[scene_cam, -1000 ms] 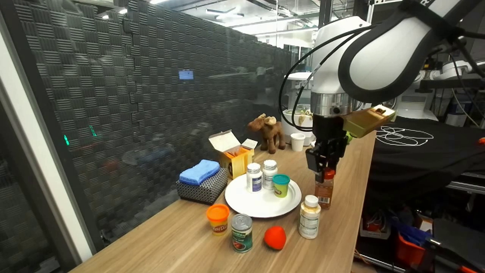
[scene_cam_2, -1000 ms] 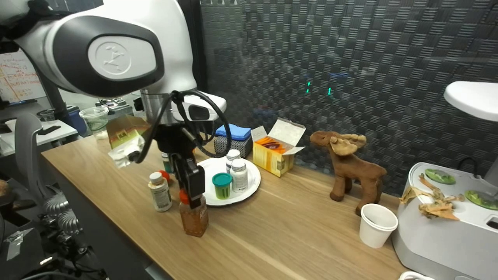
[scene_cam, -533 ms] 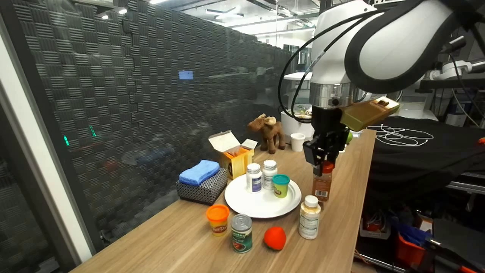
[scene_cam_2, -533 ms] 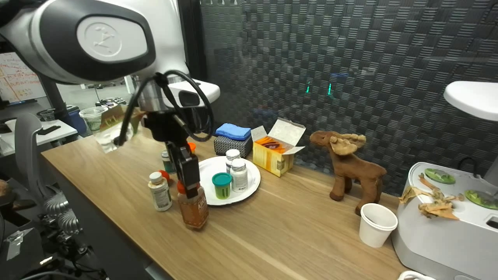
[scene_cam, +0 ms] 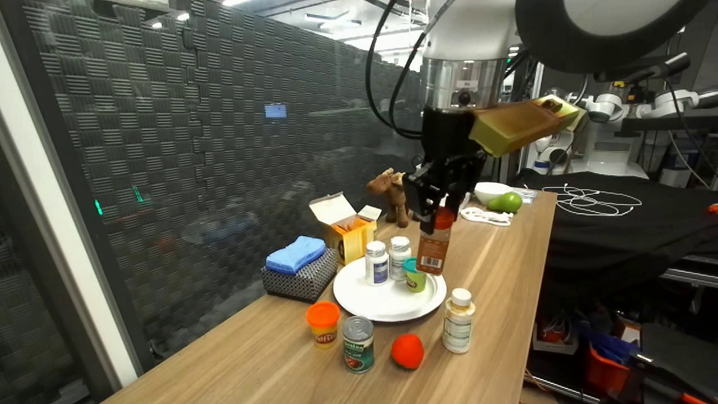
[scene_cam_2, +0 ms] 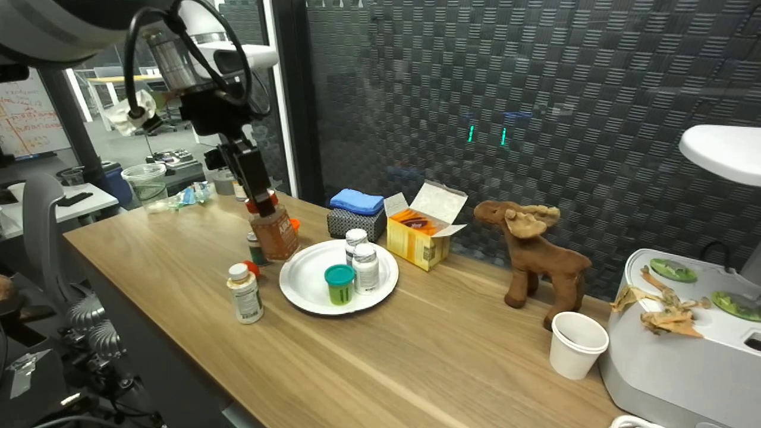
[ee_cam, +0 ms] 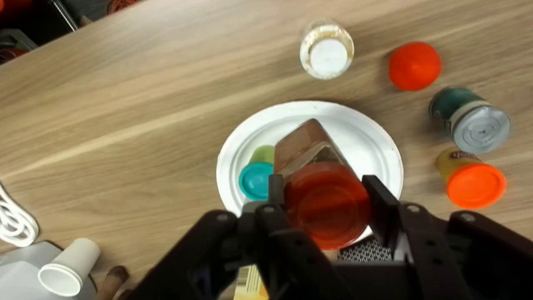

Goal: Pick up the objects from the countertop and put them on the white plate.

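Observation:
My gripper [scene_cam: 440,216] is shut on the red lid of a brown jar [scene_cam: 432,252] and holds it, slightly tilted, above the white plate [scene_cam: 359,300]. In the wrist view the jar's lid [ee_cam: 329,204] sits between the fingers and hides part of the plate. Two white bottles [scene_cam: 376,266] and a green tub with a teal lid [scene_cam_2: 340,288] stand on the plate. On the countertop [scene_cam: 269,359] in front stand an orange-lidded tub [scene_cam: 323,325], a green can [scene_cam: 358,345], an orange-red ball [scene_cam: 407,352] and a white-lidded bottle [scene_cam: 458,322].
A blue block [scene_cam: 295,254] lies on a patterned box [scene_cam: 303,278] beside the plate, next to an open yellow carton [scene_cam_2: 416,238]. A brown moose toy [scene_cam_2: 535,255], white cups [scene_cam_2: 576,345] and a grey-white appliance [scene_cam_2: 672,356] stand farther along. Green fruit [scene_cam: 505,202] lies near a white bowl [scene_cam: 491,192].
The gripper has lifted the red-lidded jar off the countertop and carried it across from near the white-lidded bottle to above the plate. The other objects have not moved.

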Controlling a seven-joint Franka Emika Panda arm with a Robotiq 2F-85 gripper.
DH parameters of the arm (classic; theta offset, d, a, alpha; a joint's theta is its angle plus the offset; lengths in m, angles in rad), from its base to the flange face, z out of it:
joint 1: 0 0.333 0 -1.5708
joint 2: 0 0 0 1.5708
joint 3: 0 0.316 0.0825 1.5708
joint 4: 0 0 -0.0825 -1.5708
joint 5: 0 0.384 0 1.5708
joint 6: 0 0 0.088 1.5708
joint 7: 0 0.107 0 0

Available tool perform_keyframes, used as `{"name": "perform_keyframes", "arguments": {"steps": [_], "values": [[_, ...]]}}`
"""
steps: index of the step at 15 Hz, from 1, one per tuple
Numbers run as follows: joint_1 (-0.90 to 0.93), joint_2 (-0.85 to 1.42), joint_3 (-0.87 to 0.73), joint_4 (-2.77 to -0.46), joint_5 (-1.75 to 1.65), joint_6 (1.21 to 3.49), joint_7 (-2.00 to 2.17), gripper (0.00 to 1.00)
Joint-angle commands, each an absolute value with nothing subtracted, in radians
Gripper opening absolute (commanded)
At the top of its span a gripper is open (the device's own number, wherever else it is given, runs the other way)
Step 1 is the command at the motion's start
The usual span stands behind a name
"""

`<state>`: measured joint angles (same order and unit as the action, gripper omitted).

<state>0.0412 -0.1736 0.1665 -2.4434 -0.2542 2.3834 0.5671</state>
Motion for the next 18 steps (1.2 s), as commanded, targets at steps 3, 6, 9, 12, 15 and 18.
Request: {"name": "perform_keyframes", "arguments": {"steps": [3, 6, 9, 12, 15, 18], "values": [[0.038, 0.003, 0.161, -2.249, -0.320, 2.391, 0.576, 0.24], [0.061, 0.117, 0.143, -2.164, -0.294, 2.388, 0.543, 0.24], [0.084, 0.215, 0.117, -2.096, -0.286, 2.379, 0.526, 0.24], [0.102, 0.276, 0.082, -2.062, -0.279, 2.372, 0.509, 0.24], [0.108, 0.309, 0.043, -2.048, -0.281, 2.370, 0.486, 0.24], [0.111, 0.325, 0.008, -2.032, -0.292, 2.397, 0.491, 0.24]]}}
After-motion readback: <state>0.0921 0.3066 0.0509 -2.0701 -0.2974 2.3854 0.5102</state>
